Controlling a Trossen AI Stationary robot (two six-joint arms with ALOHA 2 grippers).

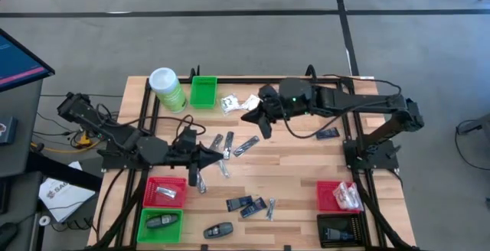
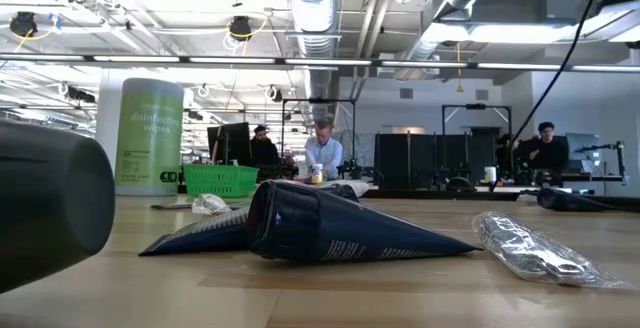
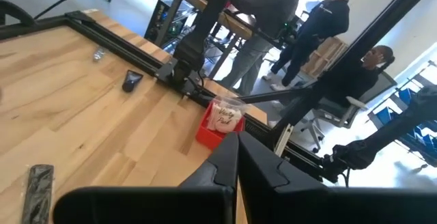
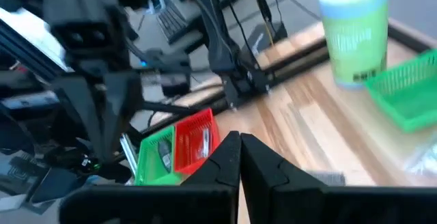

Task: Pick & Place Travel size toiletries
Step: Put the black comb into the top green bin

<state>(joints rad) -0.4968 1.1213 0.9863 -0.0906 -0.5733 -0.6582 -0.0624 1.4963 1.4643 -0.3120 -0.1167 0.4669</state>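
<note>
With both the left gripper and the right gripper pinched closed on nothing above the toiletries strewn mid-table, I feared closed fingers would merely shove packets around.

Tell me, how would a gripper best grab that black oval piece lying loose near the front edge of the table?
The black oval piece lies flat and clear of its neighbours. Probably best from straight above, fingers closing across its narrow middle: the ends are rounded and would likely slip. The left gripper is the nearer one.
</note>
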